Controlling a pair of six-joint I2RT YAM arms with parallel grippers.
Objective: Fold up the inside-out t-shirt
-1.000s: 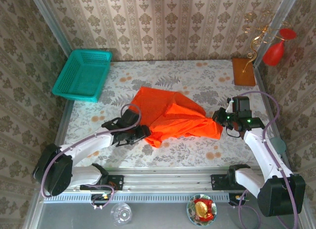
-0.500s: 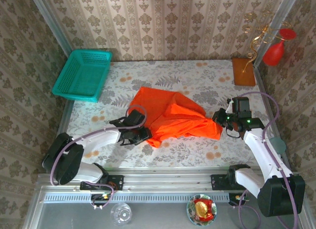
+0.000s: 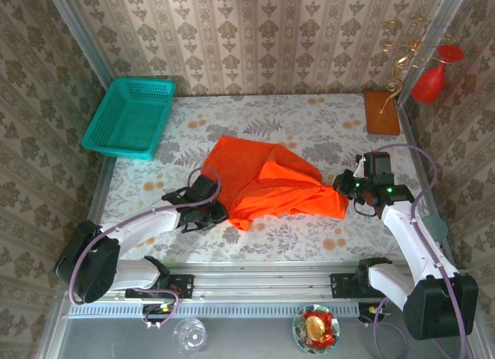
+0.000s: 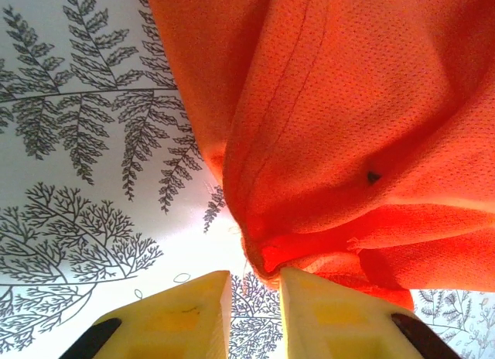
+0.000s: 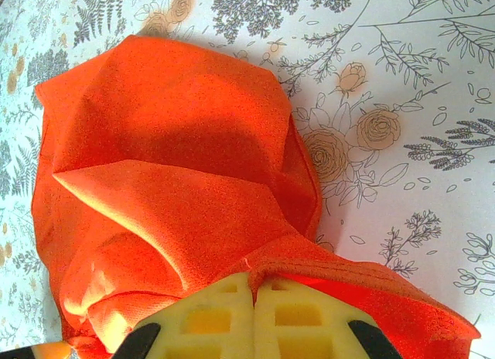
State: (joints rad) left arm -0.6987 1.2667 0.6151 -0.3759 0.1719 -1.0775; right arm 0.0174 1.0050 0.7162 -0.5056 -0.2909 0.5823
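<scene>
**Reader:** Where is the inside-out t-shirt?

**Describer:** The orange-red shirt lies in a loose, crumpled heap near the middle of the floral-patterned table. It is well apart from the teal basket at the far left corner. Raised folds cross it, and nothing is laid flat.

**Reader:** What are the two arms doing?

**Describer:** The right gripper has its yellow fingers pressed together on a stitched hem at the heap's right end, so it is clamped on the cloth. The left gripper sits low at the heap's near left edge. Its fingers stand a narrow gap apart, with a rolled fold of hem right at their tips. Pale tabletop shows through the gap, so that edge does not look pinched.

**Reader:** Which step is this?

**Describer:** It looks like the opening stage, getting a hold at each end so the shirt can be spread out. No fold has been made.

**Reader:** What does the next move call for?

**Describer:** Probably the left fingers must take that hem fold between them and close on it. The tips would need to stay low against the table and catch only the edge, not several layers. The arms could then draw apart to stretch the cloth flat.
</scene>
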